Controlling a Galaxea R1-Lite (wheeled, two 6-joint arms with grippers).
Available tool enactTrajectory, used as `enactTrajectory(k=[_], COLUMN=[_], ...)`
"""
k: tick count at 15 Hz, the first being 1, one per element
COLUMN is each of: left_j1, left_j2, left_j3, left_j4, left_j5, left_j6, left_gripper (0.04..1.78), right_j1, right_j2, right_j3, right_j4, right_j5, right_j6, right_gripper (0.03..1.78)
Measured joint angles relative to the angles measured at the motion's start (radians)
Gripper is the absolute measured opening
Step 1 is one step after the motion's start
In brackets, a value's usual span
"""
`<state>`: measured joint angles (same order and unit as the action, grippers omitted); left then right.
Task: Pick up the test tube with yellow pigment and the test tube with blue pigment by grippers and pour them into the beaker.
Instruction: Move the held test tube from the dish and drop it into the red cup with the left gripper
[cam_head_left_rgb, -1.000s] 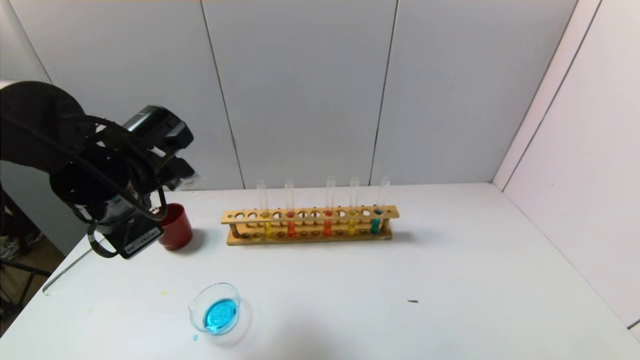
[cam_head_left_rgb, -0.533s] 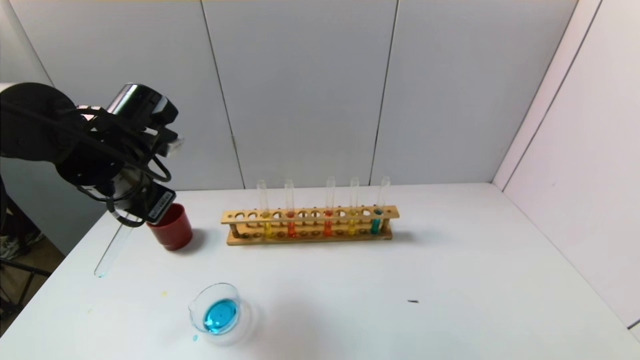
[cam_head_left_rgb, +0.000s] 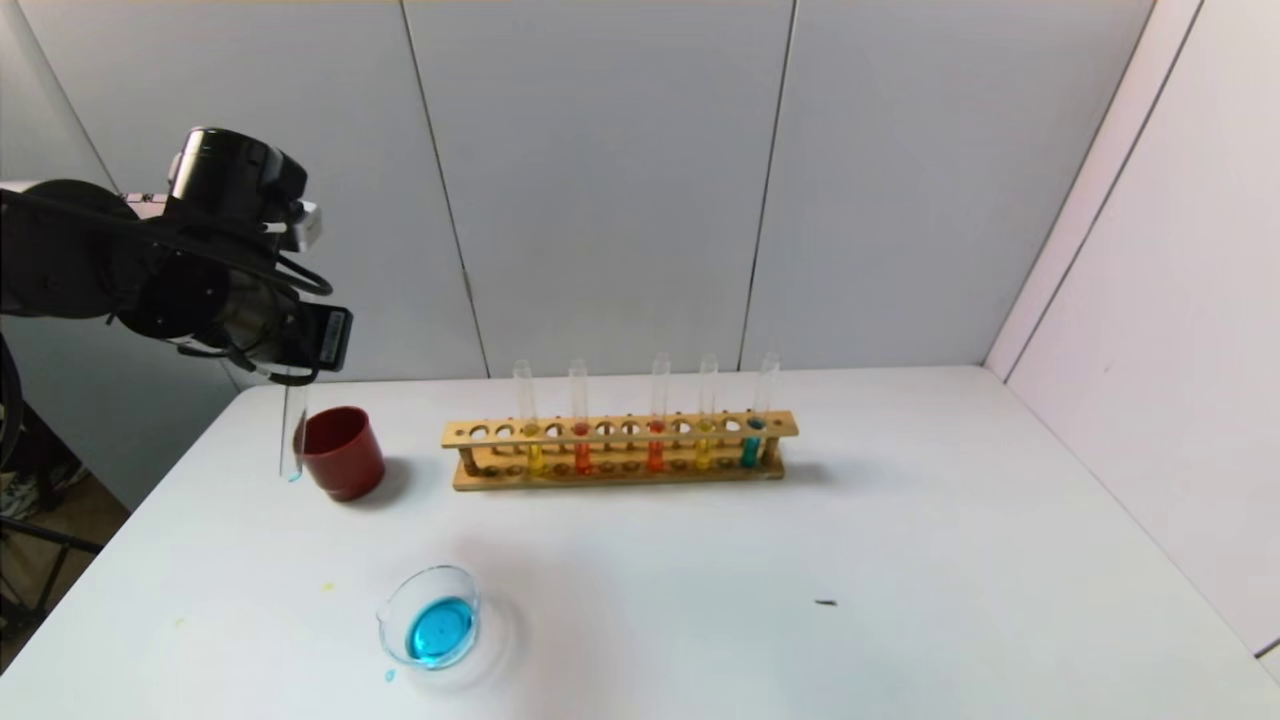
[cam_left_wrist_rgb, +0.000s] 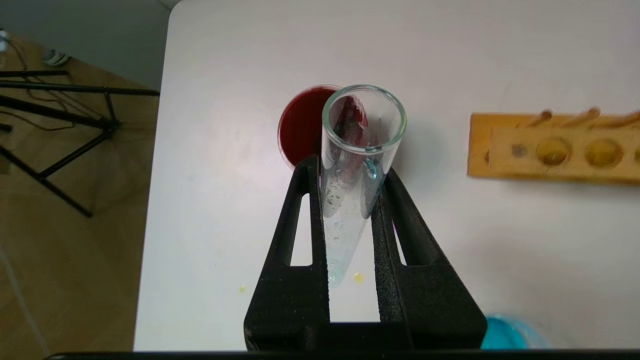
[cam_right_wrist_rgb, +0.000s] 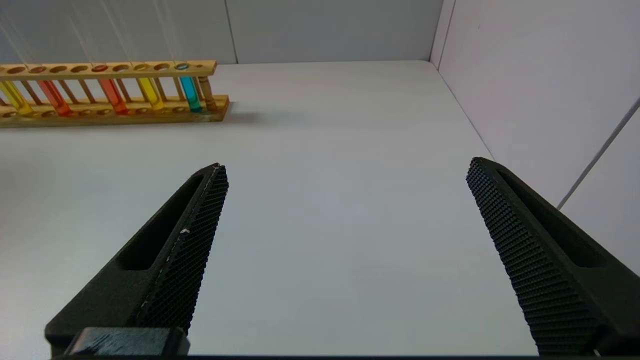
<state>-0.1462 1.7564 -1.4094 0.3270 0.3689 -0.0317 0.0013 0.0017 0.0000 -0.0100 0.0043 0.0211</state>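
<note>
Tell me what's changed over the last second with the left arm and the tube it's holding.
The left gripper rose and swung the emptied test tube from lying nearly flat to hanging upright beside the red cup, still shut on it. The beaker with blue liquid, the rack and its five tubes stayed put. The right gripper is open.

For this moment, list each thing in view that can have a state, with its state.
left gripper: shut on the emptied test tube, raised beside the red cup.
emptied test tube: upright, only blue traces left.
beaker: holds blue liquid.
red cup: upright.
rack: holds five filled tubes.
right gripper: open, holding nothing.
</note>
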Motion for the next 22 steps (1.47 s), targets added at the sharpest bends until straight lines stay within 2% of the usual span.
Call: enactTrajectory(k=[2, 9, 22], left_j1=[0.043, 0.127, 0.124], left_j2=[0.018, 0.134, 0.231], left_j3=[-0.004, -0.103, -0.068], left_j4=[-0.071, -0.187, -0.261], left_j5=[-0.03, -0.033, -0.027], left_j6=[0.004, -0.029, -0.077], left_gripper=[0.3, 0.3, 0.3], right_j1=[0.0, 0.0, 0.0], right_j2=[0.0, 0.0, 0.0], right_j3=[0.0, 0.0, 0.0], right_j4=[0.0, 0.0, 0.0], right_j5=[0.0, 0.0, 0.0], right_j6=[0.0, 0.0, 0.0], right_gripper=[1.74, 1.74, 1.74])
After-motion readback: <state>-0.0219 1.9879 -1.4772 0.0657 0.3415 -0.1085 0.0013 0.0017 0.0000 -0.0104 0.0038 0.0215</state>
